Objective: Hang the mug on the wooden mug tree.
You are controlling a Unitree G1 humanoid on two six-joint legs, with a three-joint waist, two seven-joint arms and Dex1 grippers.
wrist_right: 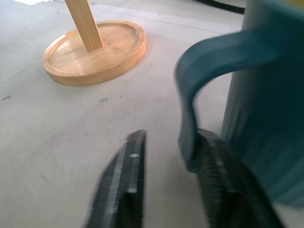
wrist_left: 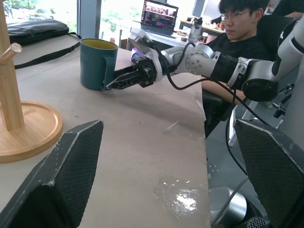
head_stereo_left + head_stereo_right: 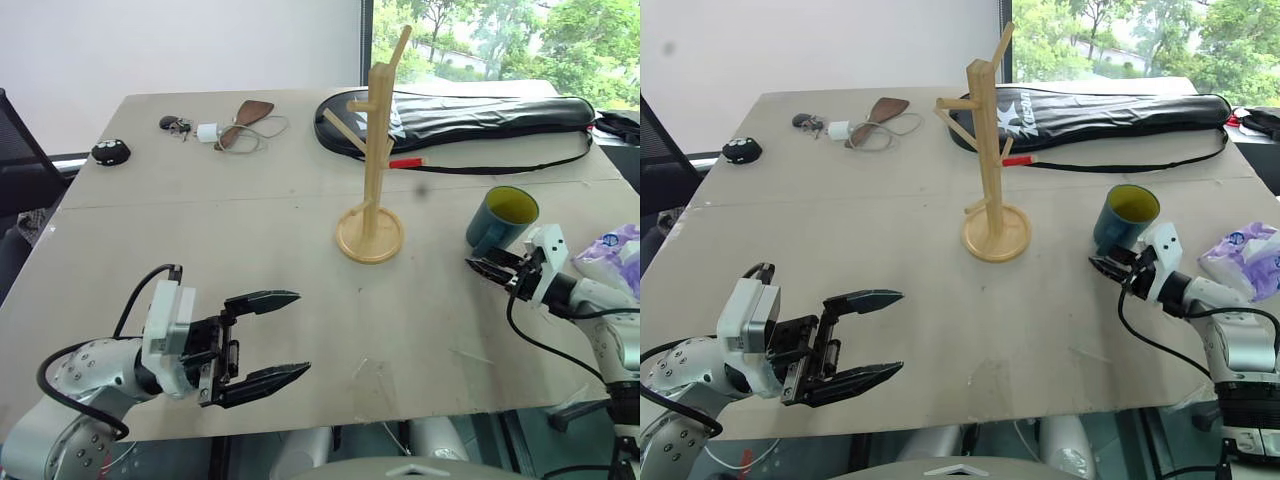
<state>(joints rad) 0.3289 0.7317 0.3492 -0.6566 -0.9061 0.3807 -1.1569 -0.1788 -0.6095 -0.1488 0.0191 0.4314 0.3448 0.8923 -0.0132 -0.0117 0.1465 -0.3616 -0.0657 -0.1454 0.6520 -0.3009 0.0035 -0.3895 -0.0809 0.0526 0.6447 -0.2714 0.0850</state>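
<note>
The mug stands upright on the table, at about four o'clock from the tree and well apart from its round base, with the yellow inside showing and the handle turned toward the robot and slightly left. The right gripper reaches in low from five o'clock of the mug, and its fingers straddle the lower part of the handle: one pad lies inside the loop against the mug's wall, the other outside it, with a narrow gap left to the handle. The left gripper hangs above the near left of the table, at about seven o'clock from the tree, its two fingers spread wide with nothing between them. A long black bag lies along the far edge behind the tree.
</note>
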